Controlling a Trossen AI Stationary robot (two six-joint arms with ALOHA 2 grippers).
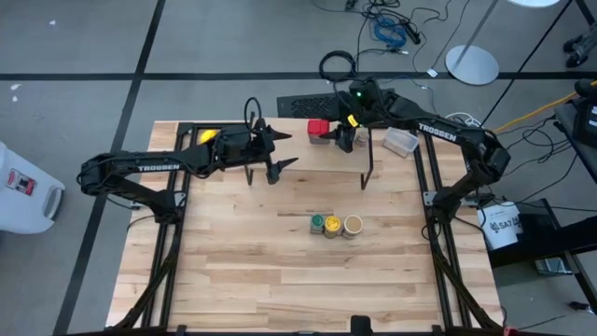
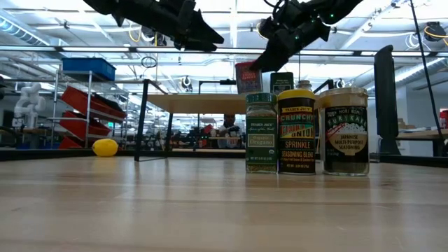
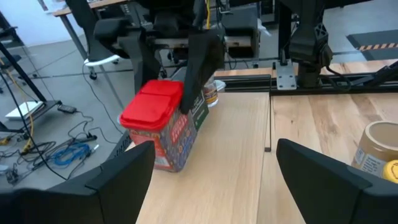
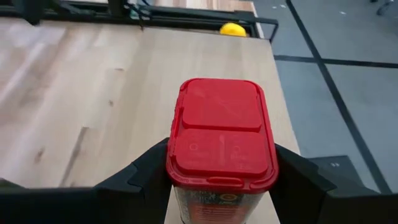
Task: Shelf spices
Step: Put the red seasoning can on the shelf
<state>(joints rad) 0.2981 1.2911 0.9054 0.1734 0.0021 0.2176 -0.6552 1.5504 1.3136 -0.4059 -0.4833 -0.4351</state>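
Observation:
The shelf (image 1: 308, 159) stands at the table's far middle. The red square tin (image 1: 319, 128) is just above its far edge, with the dark rectangular box (image 2: 281, 82) beside it. My right gripper (image 4: 221, 180) is shut on the tin. My left gripper (image 1: 282, 149) is open and empty above the shelf's left part, facing the tin (image 3: 158, 124). The green-lidded jar (image 1: 317, 222), yellow-lidded jar (image 1: 333, 227) and tan round-topped jar (image 1: 353, 225) stand in a row on the table, nearer than the shelf. My right gripper pinches the red tin by two opposite sides just below its lid (image 4: 173, 163), one finger on each side. The fingers (image 3: 199, 68) slant down from above and from the table's right. The tin is tilted with its base (image 3: 166, 163) just above the shelf plank.
A yellow lemon-like ball (image 1: 207, 136) lies on the table left of the shelf. A clear plastic tub (image 1: 401, 142) sits right of the shelf. Bare table lies nearer than the three jars and to both sides of them.

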